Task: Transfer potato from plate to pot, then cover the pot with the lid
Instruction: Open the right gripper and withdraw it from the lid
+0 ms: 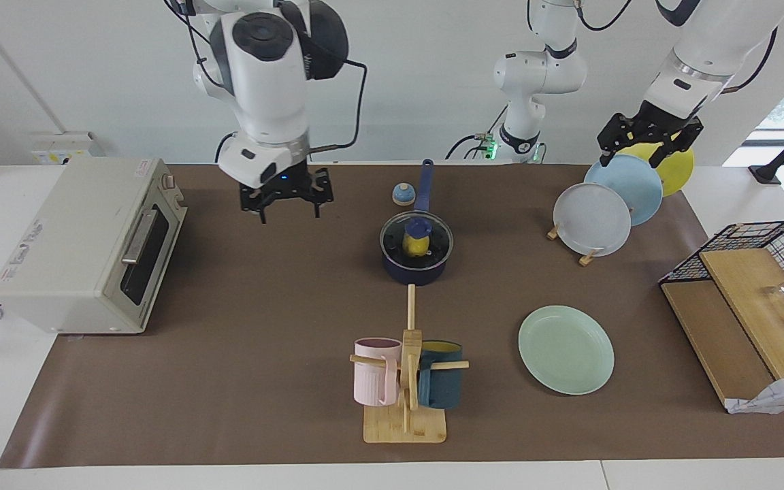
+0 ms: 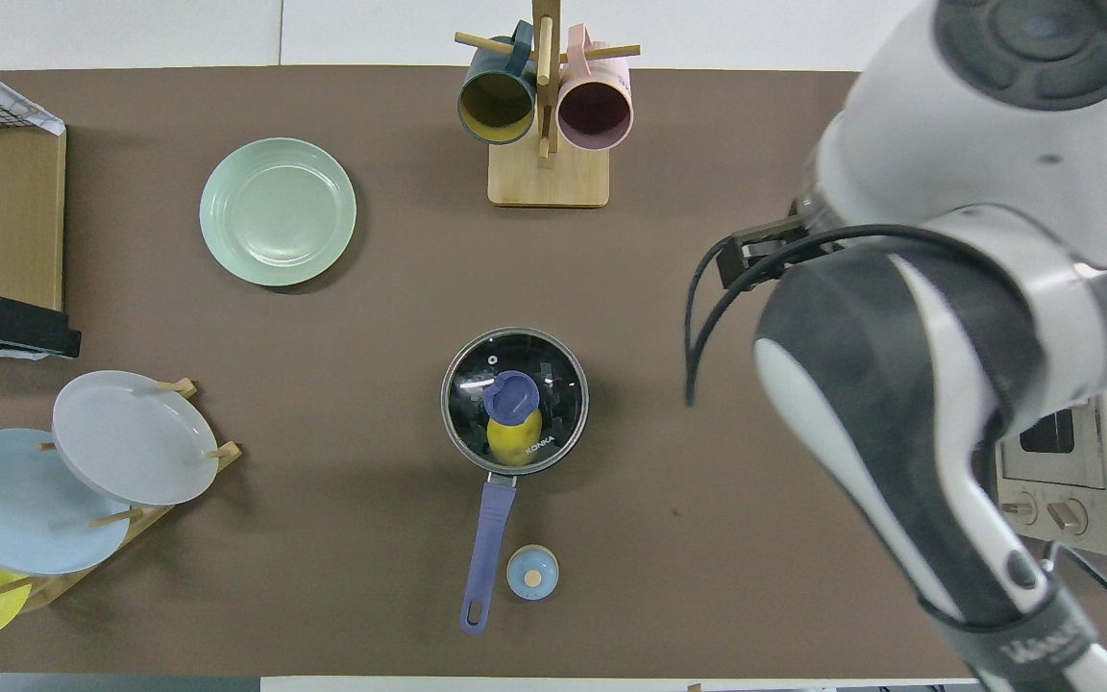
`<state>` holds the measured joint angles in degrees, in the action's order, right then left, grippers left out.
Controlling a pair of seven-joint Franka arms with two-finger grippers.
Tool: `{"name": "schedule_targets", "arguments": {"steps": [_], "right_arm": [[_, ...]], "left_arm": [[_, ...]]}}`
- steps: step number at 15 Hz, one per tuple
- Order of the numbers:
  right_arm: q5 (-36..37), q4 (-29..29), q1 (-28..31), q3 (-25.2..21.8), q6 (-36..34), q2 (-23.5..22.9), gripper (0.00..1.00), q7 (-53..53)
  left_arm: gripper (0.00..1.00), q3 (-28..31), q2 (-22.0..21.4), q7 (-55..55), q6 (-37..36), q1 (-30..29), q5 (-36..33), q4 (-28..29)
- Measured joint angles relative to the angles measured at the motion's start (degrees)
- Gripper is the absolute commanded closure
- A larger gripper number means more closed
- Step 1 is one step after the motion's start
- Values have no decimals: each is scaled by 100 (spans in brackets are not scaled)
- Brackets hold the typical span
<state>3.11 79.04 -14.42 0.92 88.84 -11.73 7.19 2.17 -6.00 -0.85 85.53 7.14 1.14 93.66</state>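
The dark blue pot (image 1: 416, 271) stands mid-table, its long handle (image 2: 486, 548) pointing toward the robots. The glass lid with the blue knob (image 1: 418, 226) sits on the pot, and it also shows in the overhead view (image 2: 553, 370). The yellow potato (image 1: 417, 246) lies inside the pot under the glass, seen from above too (image 2: 513, 440). The mint-green plate (image 1: 565, 348) is bare, farther from the robots, toward the left arm's end. My right gripper (image 1: 288, 212) hangs open and empty over bare mat between the oven and the pot. My left gripper (image 1: 640, 160) is open and empty over the plate rack.
A toaster oven (image 1: 92, 245) stands at the right arm's end. A small blue-topped bell (image 1: 403, 194) sits beside the pot handle. A wooden mug rack (image 1: 405, 381) holds a pink and a teal mug. The rack of grey, blue and yellow plates (image 1: 593, 218) and a wire basket (image 1: 766, 272) stand at the left arm's end.
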Motion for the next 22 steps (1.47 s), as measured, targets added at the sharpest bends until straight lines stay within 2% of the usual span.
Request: {"name": "schedule_targets", "arguments": {"steps": [2, 4, 17, 22], "right_arm": [[-170, -82, 668, -9, -206, 150, 0, -371], [-210, -96, 975, -11, -388, 279, 0, -600], [-210, 229, 1132, 11, -811, 441, 0, -740], [-210, 877, 1184, -28, -793, 927, 0, -740]], "left_arm": [[0, -2, 0, 5, 0, 0, 1, 3], [0, -2, 0, 9, 0, 0, 1, 3], [0, -2, -1, 21, 9, 0, 1, 4], [0, -2, -1, 21, 10, 0, 1, 3]]}}
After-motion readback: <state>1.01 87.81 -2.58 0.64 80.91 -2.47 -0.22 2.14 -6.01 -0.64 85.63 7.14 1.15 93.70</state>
